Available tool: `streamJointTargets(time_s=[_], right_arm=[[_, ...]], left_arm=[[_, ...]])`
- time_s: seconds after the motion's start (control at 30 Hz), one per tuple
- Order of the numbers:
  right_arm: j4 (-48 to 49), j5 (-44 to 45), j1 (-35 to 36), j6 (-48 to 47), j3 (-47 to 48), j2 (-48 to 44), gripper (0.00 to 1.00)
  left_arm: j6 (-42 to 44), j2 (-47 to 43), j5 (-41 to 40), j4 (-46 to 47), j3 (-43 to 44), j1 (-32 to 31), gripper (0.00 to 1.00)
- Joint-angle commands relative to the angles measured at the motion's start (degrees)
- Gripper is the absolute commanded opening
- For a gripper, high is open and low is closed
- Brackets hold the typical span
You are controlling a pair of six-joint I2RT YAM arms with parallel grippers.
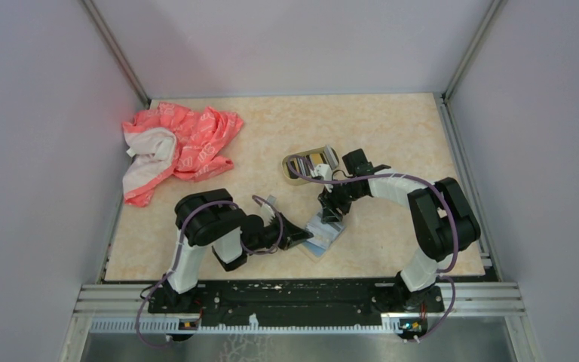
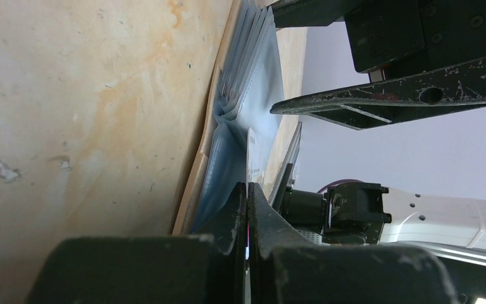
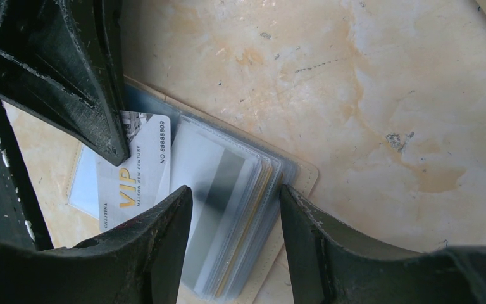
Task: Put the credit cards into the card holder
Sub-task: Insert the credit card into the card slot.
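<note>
At the far left of the table (image 1: 392,128) lies a crumpled pink cloth (image 1: 177,147), well away from everything else. The left gripper (image 2: 248,190) reaches in low from the left. Its jaws are pressed together on the edge of a silvery VIP card (image 3: 140,166). That card is held at a slant over the left part of the card holder (image 3: 228,190), a tan-backed booklet of clear sleeves open on the table near the front, with more cards showing through the sleeves. Behind it, well apart, sits a gold-rimmed tin (image 1: 288,166) with striped cards (image 1: 315,160) in it. The right gripper (image 3: 235,190) hangs over the holder with its jaws apart, one finger on each side of the fanned sleeves. I cannot tell whether they touch.
</note>
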Motion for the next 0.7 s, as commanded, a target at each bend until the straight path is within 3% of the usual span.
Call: streamJointTargets(time_s=[0.0,0.23,0.67], right_arm=[[-0.5,-2.4,0.3,0.3,1.1,-0.3,0.53],[-0.3,-2.5,0.3,0.4,1.0,-0.4,0.52],[-0.1,-2.7,0.3,0.4,0.9,-0.4,0.52]], left_arm=[[-0.9,1.2,-0.6,-0.8,0.7,0.0,0.00],[-2.1,0.5,0.0,-5.3,1.1,0.1,0.00],[-5.0,2.8,1.2,-4.6,1.9,0.4,0.00]])
